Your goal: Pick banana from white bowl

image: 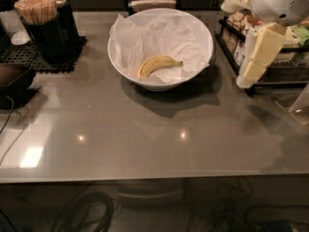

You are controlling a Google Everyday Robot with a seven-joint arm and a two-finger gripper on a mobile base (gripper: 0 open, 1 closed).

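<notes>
Lying on crumpled paper (164, 35) at six o'clock inside the white bowl (161, 85), the banana (158, 64) looks light, soft, bruisable; pinch its thick middle gently. The gripper (256, 57) hangs at the bowl's three o'clock, seemingly empty; it is wide open.

You've got a pale yellow, blocky plastic gripper (252, 64) up at the right edge, under a rounded glossy white wrist shell (277, 4) with tiny dark dots.
</notes>
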